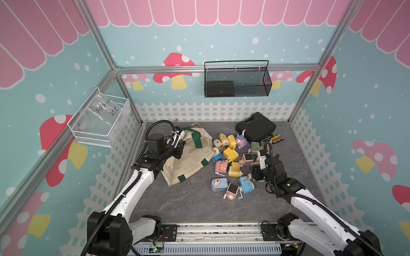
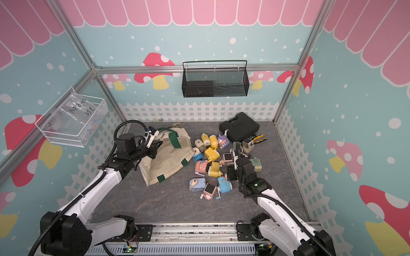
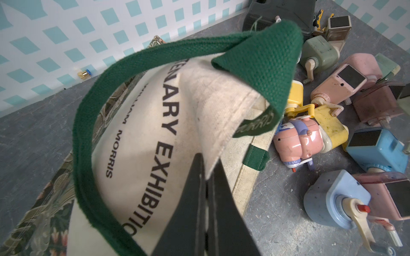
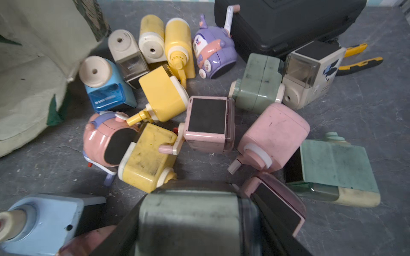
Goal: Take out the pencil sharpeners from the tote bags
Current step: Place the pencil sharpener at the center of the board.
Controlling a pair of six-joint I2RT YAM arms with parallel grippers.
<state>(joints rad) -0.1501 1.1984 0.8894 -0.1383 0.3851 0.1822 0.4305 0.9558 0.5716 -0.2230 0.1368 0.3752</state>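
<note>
While left gripper (image 3: 207, 169) pinches cream edge of tote bag (image 1: 188, 157) with fingers tight together on canvas, we see bag slumped at far left of table (image 1: 188, 206). Right gripper (image 4: 195, 199) clasps sage green sharpener (image 4: 188, 226) at right side of loose pencil sharpeners (image 1: 230, 164), which lie heaped just right of bag.

Cream tote bag (image 1: 188, 161), dark green straps (image 1: 196, 140), black lettering (image 3: 164, 133), leafy green panel (image 3: 44, 210). The sharpeners (image 1: 231, 165) at its 3 o'clock are yellow, pink, blue, purple, sage. Black case (image 1: 256, 128).
</note>
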